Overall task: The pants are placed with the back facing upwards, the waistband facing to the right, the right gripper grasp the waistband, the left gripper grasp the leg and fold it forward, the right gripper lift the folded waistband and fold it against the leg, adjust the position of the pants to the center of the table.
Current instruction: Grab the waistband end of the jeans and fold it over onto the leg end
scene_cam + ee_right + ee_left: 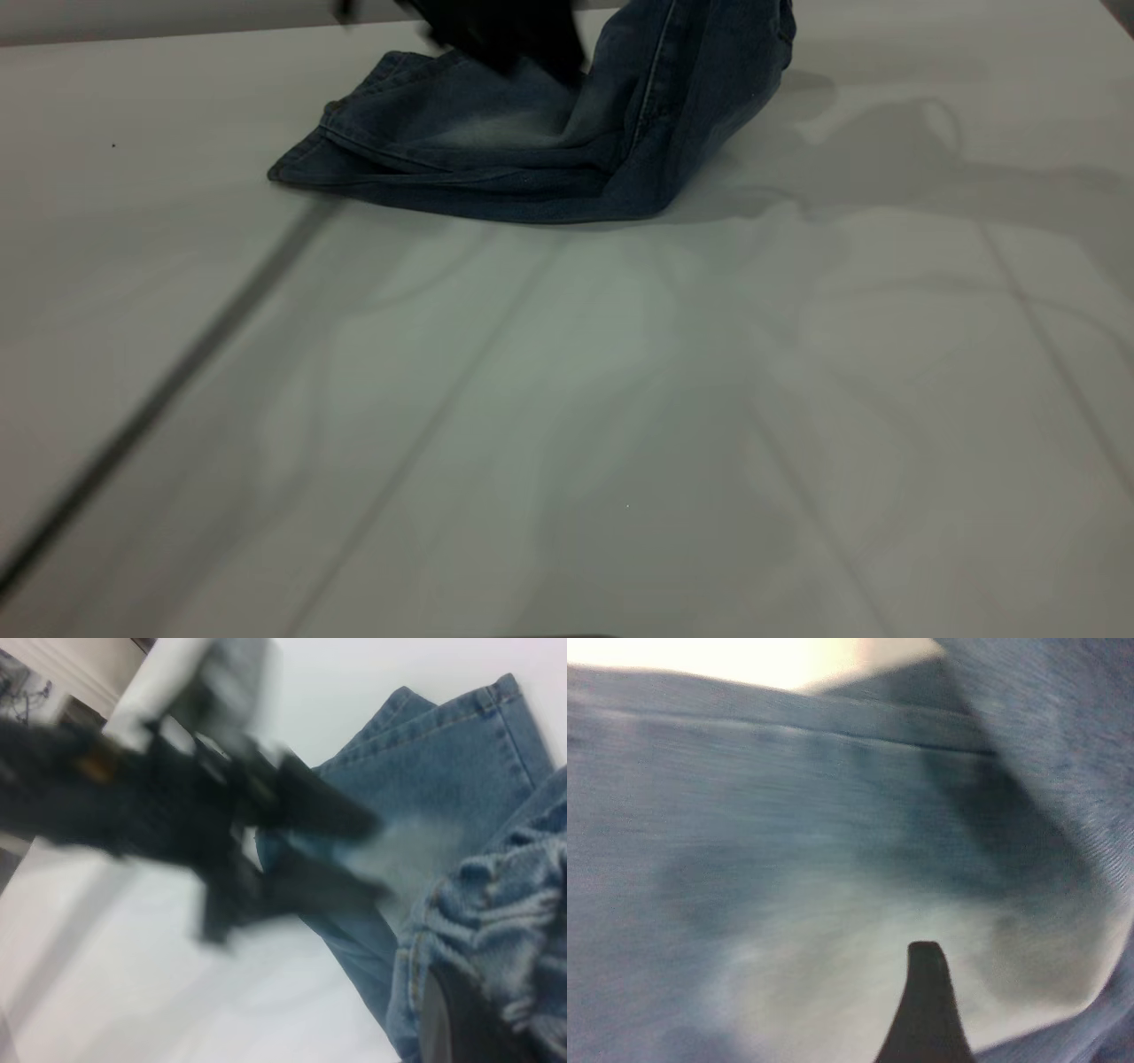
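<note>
The pants (496,151) lie folded at the far side of the table (567,399), hems toward the left. Their right end rises off the table, out of the top of the exterior view. In the right wrist view my right gripper (469,1001) is shut on the ruffled waistband (505,904), which bunches over its dark finger (447,1023). My left gripper (376,858) hovers blurred over the flat layer with its jaws apart; it shows as a dark shape (523,49) in the exterior view. One left finger (926,992) hangs above a pale faded patch (833,948). The leg is in plain view.
Bare table spreads wide in front of the pants and to both sides. A dark line (177,381) crosses the exterior view at the left. The table's far edge (133,40) runs just behind the pants.
</note>
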